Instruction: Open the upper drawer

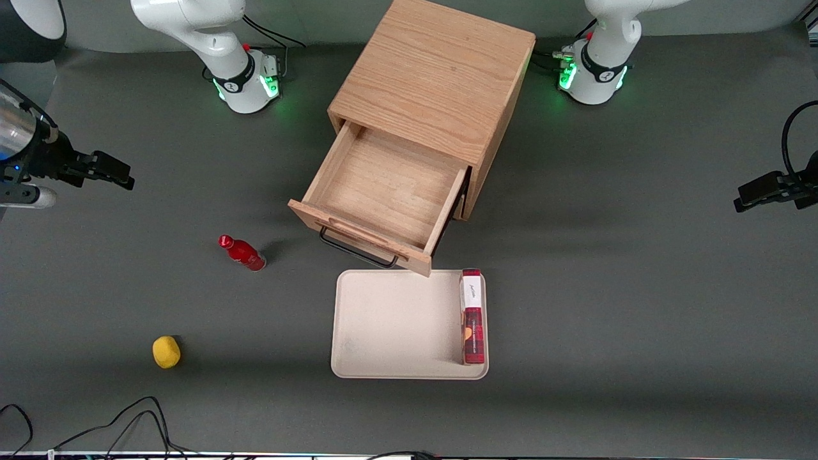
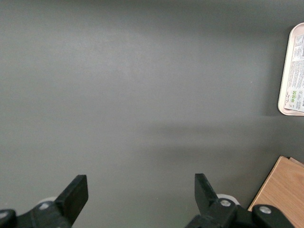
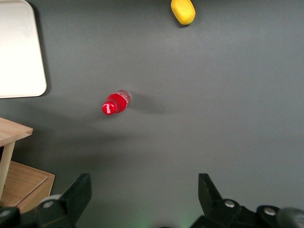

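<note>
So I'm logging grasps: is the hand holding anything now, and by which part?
Nothing. The hand is open, away from the open upper drawer.

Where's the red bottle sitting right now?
The red bottle stands on the table toward the working arm's end, beside the pulled-out upper drawer and farther from the front camera than the yellow object; the gripper hangs clear, jaws open.

One cabinet (image 1: pixel 441 76), one upper drawer (image 1: pixel 383 191) pulled out, one red bottle (image 1: pixel 243 253), one yellow lemon-like object (image 1: pixel 166 352), one tray (image 1: pixel 396 326), one red box (image 1: pixel 472 316); two grippers (image 3: pixel 142 194), fingers apart.
</note>
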You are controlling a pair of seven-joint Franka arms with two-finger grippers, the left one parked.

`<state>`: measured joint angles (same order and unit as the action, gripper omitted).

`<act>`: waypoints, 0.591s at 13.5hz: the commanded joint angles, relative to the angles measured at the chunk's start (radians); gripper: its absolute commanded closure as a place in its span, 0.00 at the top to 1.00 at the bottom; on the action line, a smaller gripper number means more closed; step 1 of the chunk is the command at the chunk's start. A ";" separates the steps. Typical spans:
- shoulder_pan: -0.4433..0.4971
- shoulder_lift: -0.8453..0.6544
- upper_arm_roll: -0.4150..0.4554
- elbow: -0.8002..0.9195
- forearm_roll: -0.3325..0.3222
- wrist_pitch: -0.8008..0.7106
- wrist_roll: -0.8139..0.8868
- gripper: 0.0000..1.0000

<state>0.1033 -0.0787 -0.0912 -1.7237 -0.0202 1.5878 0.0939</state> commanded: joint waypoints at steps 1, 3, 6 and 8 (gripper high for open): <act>0.019 -0.021 -0.005 0.001 0.009 0.000 -0.022 1.00; 0.010 -0.029 -0.005 0.001 0.011 0.000 -0.020 1.00; 0.007 -0.030 -0.004 0.001 0.002 0.000 -0.025 1.00; 0.009 -0.027 -0.001 0.003 0.002 0.000 -0.023 1.00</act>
